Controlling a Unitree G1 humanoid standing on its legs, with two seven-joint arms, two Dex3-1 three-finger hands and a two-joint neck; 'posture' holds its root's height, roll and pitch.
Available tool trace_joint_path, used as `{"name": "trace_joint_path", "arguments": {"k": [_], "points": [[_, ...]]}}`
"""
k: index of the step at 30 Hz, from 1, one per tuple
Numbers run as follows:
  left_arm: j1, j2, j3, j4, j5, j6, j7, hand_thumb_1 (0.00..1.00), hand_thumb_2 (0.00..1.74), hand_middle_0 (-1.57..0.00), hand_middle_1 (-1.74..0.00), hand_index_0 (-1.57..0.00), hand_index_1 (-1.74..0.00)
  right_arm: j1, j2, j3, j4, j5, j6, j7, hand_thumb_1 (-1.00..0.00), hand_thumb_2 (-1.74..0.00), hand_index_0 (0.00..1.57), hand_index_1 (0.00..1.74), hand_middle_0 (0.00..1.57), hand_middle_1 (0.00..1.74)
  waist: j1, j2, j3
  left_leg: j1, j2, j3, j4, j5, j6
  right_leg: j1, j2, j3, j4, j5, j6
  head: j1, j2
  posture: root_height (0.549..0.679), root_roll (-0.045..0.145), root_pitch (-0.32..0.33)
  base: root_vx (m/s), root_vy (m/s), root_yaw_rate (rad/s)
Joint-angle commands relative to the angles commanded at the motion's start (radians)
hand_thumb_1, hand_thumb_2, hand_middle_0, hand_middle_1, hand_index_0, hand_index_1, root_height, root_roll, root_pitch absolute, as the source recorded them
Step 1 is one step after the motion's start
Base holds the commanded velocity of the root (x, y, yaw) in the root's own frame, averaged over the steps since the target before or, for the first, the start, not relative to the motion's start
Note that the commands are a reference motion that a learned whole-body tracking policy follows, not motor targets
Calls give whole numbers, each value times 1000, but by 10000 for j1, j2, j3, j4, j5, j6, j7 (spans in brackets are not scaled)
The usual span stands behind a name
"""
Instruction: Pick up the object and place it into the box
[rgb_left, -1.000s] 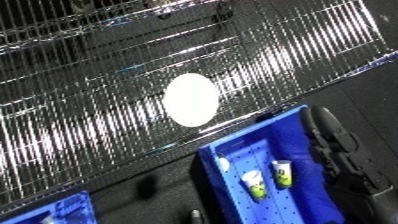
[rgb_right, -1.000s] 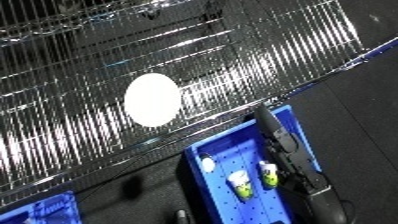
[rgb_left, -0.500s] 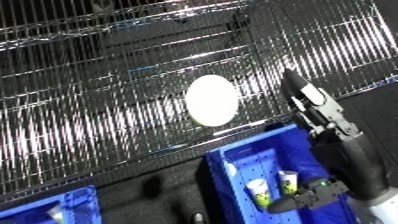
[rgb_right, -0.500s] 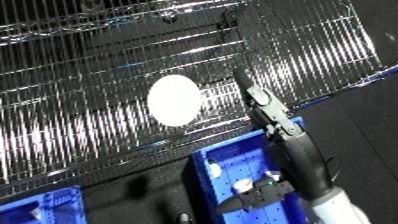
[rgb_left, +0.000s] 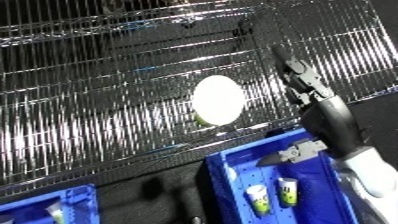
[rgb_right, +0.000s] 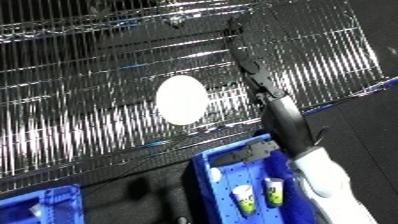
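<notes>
The object (rgb_left: 218, 99) is a pale, rounded, oval item resting on the wire shelf (rgb_left: 98, 90), near the shelf's front edge and roughly at the centre of the view. A small yellow-green patch shows at its lower left edge; what this is cannot be determined.

The right hand (rgb_left: 302, 75) extends over the wire shelf to the right of the object. Its fingers (rgb_right: 244, 47) are held straight and point up the view, toward the back of the shelf. The hand holds nothing. The thumb appears to project to the left, lower down above the bin, but the dark background makes this uncertain. The hand is near the object and clear of it: a strip of bare wire lies between the two.

The white forearm (rgb_right: 329, 180) enters from the lower right corner and crosses above the blue bin (rgb_left: 233, 200).

The blue bin sits below the shelf's front edge, directly beneath the object and the hand. It contains two small cups (rgb_left: 271, 192) with yellow-green markings, standing side by side.

A second blue bin (rgb_left: 44, 205) shows at the lower left corner.

The left hand does not appear in either view.
</notes>
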Motion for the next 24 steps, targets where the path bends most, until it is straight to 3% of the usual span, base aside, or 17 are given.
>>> {"name": "trace_joint_path", "arguments": {"k": [5, 12, 24], "points": [[10, 22, -141, -134, -57, 5, 20, 0, 0, 0, 0, 0, 0, -414, -138, 233, 942, -170, 25, -215, 0, 0, 0, 0, 0, 0, 78, 104, 0, -194, -51, -11, 112, -19, 20, -222, -20, -5, 156, -19, -28, 152, 124, 635, 76, 50, 4, 3, 37], [67, 98, -305, -381, -154, 64, 48, 0, 0, 0, 0, 0, 0, -1064, -227, 894, 2413, -245, 67, -177, 0, 0, 0, 0, 0, 0, 207, 253, 0, -537, -71, -23, 307, -39, 59, -604, -34, 12, 405, -67, -83, 398, 722, 631, 78, 66, 7, 5, 16], [-22, 78, -709, -582, -352, -134, 40, 0, 0, 0, 0, 0, 0, -2422, -102, 1721, 4243, 258, 223, 559, 0, 0, 0, 0, 0, 0, 446, 547, 0, -1063, -184, -42, 473, -34, 104, -1191, -63, -32, 691, -109, -152, 865, 1013, 626, 80, 97, -12, 12, 32]]}}
